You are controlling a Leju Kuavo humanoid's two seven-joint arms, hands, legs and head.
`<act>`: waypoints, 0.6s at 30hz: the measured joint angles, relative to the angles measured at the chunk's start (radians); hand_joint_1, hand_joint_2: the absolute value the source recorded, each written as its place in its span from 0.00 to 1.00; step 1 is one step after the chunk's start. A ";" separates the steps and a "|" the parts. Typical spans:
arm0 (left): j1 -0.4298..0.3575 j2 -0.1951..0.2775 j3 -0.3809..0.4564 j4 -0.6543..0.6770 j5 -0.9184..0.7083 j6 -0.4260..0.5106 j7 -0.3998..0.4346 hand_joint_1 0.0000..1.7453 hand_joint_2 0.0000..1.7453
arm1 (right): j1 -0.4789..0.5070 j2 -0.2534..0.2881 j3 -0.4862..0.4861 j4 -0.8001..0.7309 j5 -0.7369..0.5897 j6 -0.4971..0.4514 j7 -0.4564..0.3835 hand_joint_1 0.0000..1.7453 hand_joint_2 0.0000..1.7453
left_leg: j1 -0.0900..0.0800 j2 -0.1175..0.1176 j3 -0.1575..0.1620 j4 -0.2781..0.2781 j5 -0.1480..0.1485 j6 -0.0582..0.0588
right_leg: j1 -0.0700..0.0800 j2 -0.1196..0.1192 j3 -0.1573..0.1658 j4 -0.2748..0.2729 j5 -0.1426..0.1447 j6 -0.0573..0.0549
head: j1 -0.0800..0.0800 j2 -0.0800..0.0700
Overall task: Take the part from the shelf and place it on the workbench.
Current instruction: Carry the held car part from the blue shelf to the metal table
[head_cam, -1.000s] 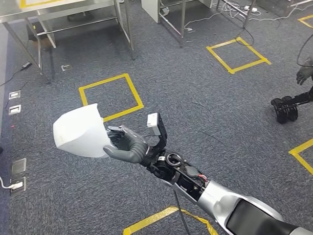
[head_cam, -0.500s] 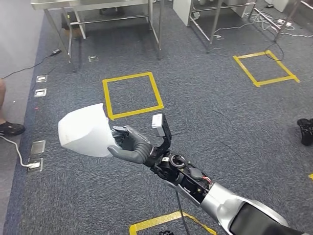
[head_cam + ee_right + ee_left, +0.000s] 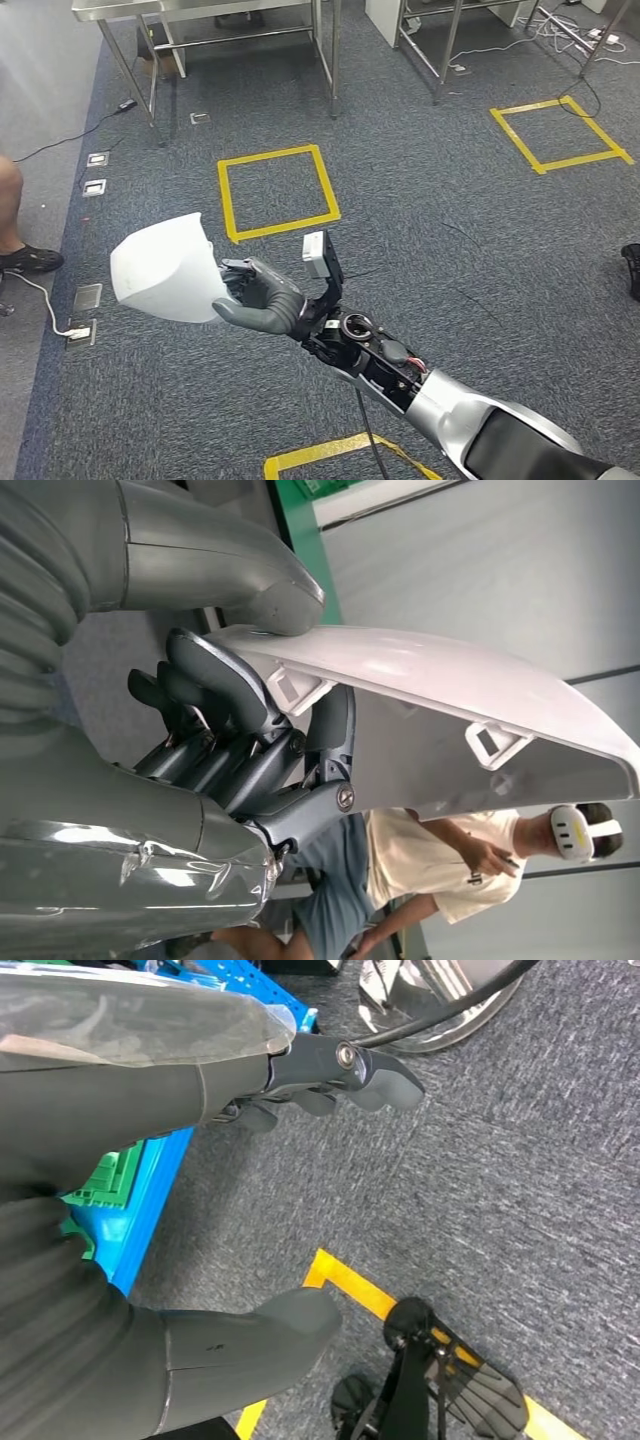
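One white part (image 3: 162, 268), held tilted steeply upward, extends leftward from right robot hand (image 3: 260, 297).

We see a smooth, matt white plastic part (image 3: 162, 268), rough grey carpet (image 3: 423, 220) with glossy yellow tape (image 3: 278, 193), and brushed metal table legs (image 3: 332, 55).

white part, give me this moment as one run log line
right hand: fingers grip white part | part: held above carpet, workbench not reached | left hand: empty, fingers apart
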 joint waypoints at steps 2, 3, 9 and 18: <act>0.000 0.001 0.000 0.000 -0.002 0.000 0.002 0.00 1.00 | 0.000 0.000 0.000 0.000 0.003 -0.004 0.000 1.00 1.00 | 0.000 0.000 0.000 0.001 -0.001 -0.003 | -0.001 0.000 0.000 -0.001 -0.001 -0.001 | -0.001 0.000; 0.000 0.002 0.000 0.000 -0.004 0.000 0.004 0.00 1.00 | 0.000 0.000 0.000 0.000 0.003 -0.005 -0.001 1.00 1.00 | -0.001 0.000 -0.001 0.002 -0.003 -0.001 | -0.003 0.000 0.000 -0.002 -0.001 0.000 | -0.002 0.000; -0.002 0.002 0.000 0.000 -0.012 -0.002 0.005 0.00 1.00 | -0.005 0.000 0.003 -0.009 0.005 -0.006 -0.002 1.00 1.00 | 0.013 0.018 0.045 -0.061 0.011 0.010 | 0.001 -0.028 -0.030 0.082 -0.053 0.018 | 0.004 0.000; -0.001 0.006 0.000 0.000 -0.015 -0.001 0.006 0.00 1.00 | -0.001 -0.001 0.011 -0.009 0.008 -0.008 -0.002 1.00 1.00 | 0.033 0.020 0.046 -0.001 -0.043 -0.035 | -0.034 -0.028 -0.026 0.028 0.008 0.059 | 0.023 0.000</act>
